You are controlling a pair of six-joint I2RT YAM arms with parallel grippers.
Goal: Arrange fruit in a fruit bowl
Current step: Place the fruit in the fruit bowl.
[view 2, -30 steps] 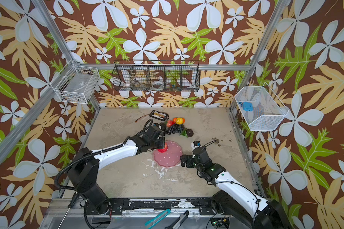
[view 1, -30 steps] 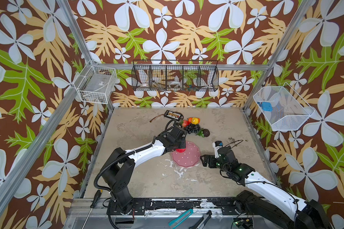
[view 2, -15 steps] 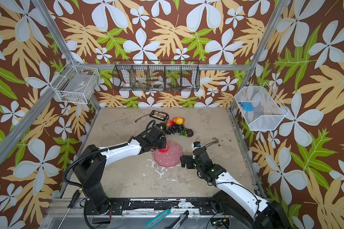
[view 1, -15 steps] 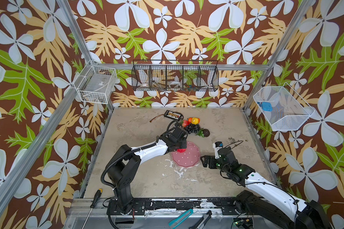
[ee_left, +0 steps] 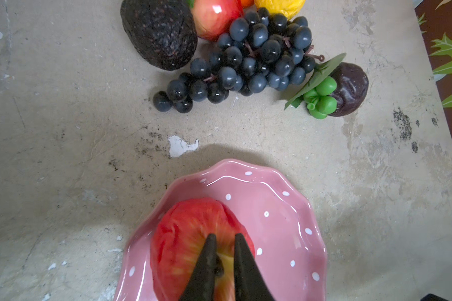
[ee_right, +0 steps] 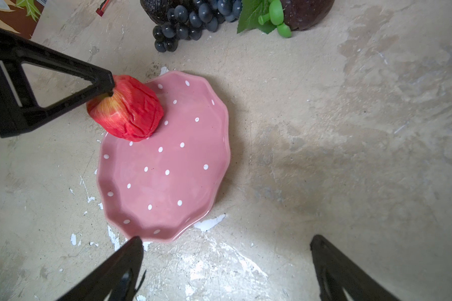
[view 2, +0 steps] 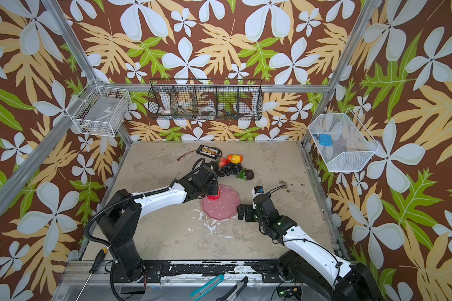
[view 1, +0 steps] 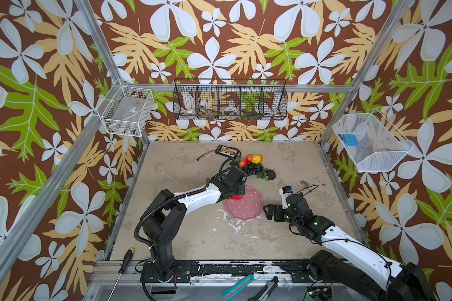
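**One fruit in, the rest to go:** a red apple (ee_left: 188, 234), its skin crinkled and yellowing toward the stem, sits tilted in the fruit bowl (ee_left: 285, 208), just inside its rim. The left tool (ee_left: 225, 235) stands narrow about the stem; whether it grips cannot be told. The right tool (ee_right: 227, 238) hangs wide and empty just beside the bowl's rim. Left to move, clustered on the table (ee_left: 63, 130) beyond the bowl: grape bunch (ee_left: 253, 57), avocado (ee_left: 159, 34), second apple (ee_left: 214, 15), lemon (ee_left: 279, 6), orange (view 1: 249, 157) and a dark brown fruit (ee_left: 350, 88) with a green calyx.

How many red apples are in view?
2. One apple rests at the edge of the pink dish, under the left gripper; a second apple sits between avocado and lemon. Others may hide behind the grapes.
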